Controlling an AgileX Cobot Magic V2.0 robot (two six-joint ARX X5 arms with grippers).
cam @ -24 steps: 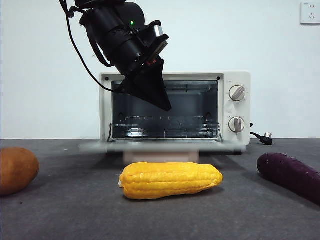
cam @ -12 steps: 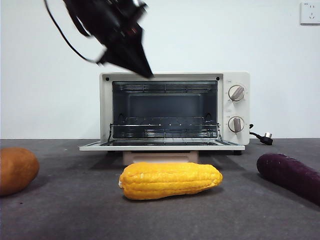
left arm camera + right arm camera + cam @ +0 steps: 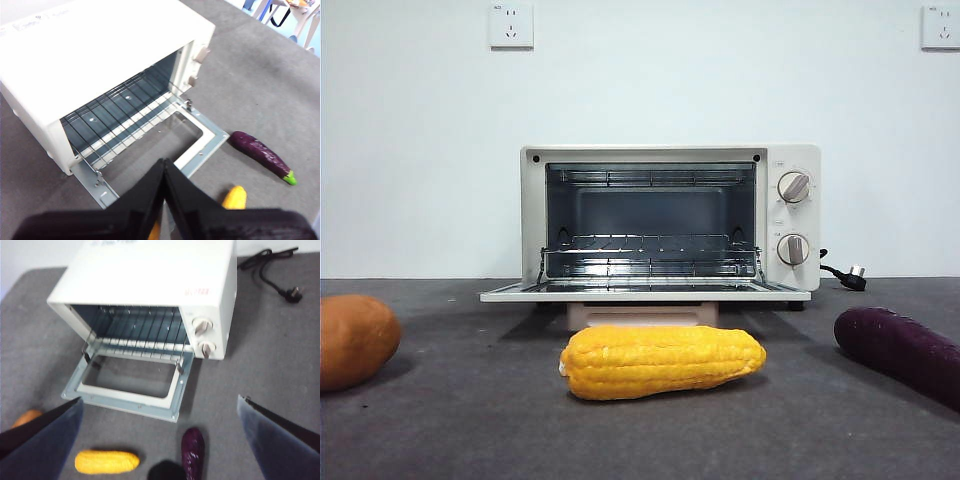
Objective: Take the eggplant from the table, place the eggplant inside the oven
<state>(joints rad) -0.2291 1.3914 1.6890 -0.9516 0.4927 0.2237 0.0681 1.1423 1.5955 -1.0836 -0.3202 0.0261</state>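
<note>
The dark purple eggplant [image 3: 900,350] lies on the grey table [image 3: 470,420] at the right, its green stem cap showing in the left wrist view [image 3: 260,155]. The cream oven [image 3: 790,215] stands at the back with its door [image 3: 645,293] folded down flat and the wire rack [image 3: 650,250] bare. Neither arm shows in the front view. My left gripper [image 3: 164,164] hangs high over the open door, shut and holding nothing. High above the table's front, my right gripper [image 3: 159,397] is wide open and empty, with the eggplant [image 3: 193,452] below it, in front of the oven door.
A yellow corn cob [image 3: 662,361] lies in front of the oven door. An orange-brown potato [image 3: 355,340] sits at the left edge. The oven's black cord and plug [image 3: 848,275] trail to its right.
The dark arm that hung in front of the oven's upper left rose up and out of the front view. The oven door, blurred at first, now lies still and flat.
</note>
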